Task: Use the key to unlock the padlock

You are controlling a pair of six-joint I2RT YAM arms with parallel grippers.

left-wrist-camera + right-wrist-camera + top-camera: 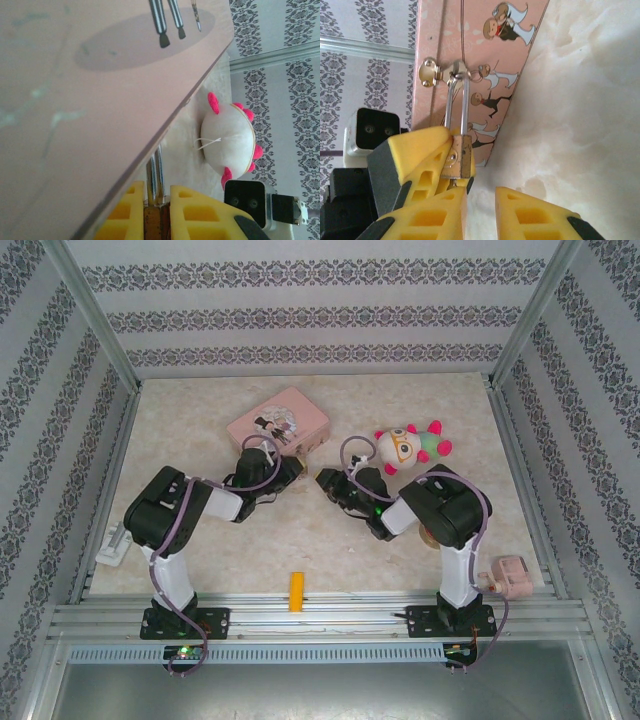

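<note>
Brass padlock (pixel 461 157) hangs by its thin shackle from the hasp (pixel 427 72) on the pink tin (pixel 440 30). Left gripper (pixel 157 212) clamps the lock body, just below the hasp. Right gripper (pixel 482 200) sits just beneath the lock, narrowly parted, nothing between its fingers. Key: cannot make it out. Lock is likely light, hard and slick, and free to swing. Best held by the flat body sides, not the shackle.

1. Pale pink tin (pixel 278 420), upper centre, printed with cartoon couples in black, white and brown.
2. Brass-gold padlock (pixel 461 157) with a silver shackle.
3. Bright yellow fingers (pixel 535 220) on the right gripper (pixel 481 200).
4. White plush toy (pixel 405 447) with hot-pink limbs, an orange-trimmed white face and a green patch.
5. Yellow-orange block (pixel 296 591), lower centre.
6. White walls (pixel 300 310) with grey floral stripes.
7. Cream, marbled table (pixel 300 530).
</note>
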